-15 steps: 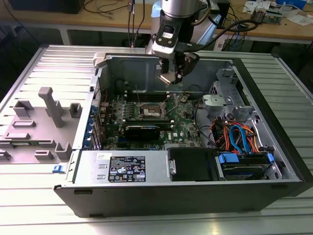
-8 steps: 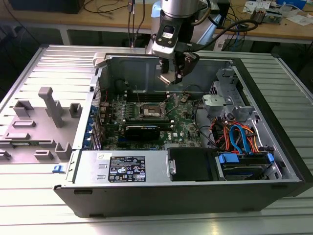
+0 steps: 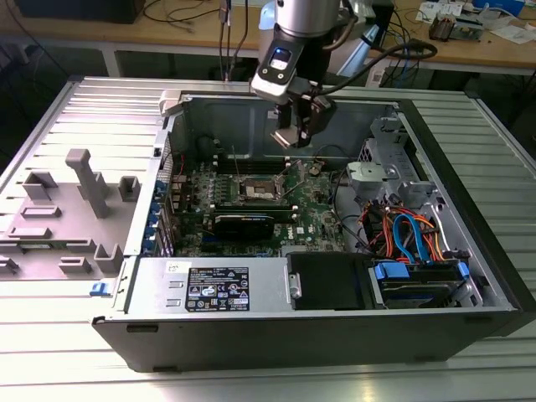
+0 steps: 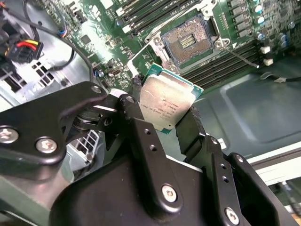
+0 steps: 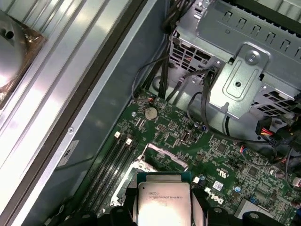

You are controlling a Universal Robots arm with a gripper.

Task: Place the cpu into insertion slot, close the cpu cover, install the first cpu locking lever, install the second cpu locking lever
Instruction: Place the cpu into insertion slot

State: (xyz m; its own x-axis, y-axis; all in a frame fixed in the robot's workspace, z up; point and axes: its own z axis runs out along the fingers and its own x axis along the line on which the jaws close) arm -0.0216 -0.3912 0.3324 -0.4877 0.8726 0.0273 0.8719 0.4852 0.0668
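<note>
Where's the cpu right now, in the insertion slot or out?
Out. The gripper holds the cpu above the board; the insertion slot lies empty.

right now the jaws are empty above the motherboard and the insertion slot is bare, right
Not quite: the jaws are not empty, they are shut on the cpu, as the second wrist view shows. They are above the motherboard and the insertion slot is bare.

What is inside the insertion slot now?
In the second wrist view the insertion slot is empty: only its dark contact field shows, uncovered. The cpu, apart from it, is clamped in the jaws of the gripper.
</note>
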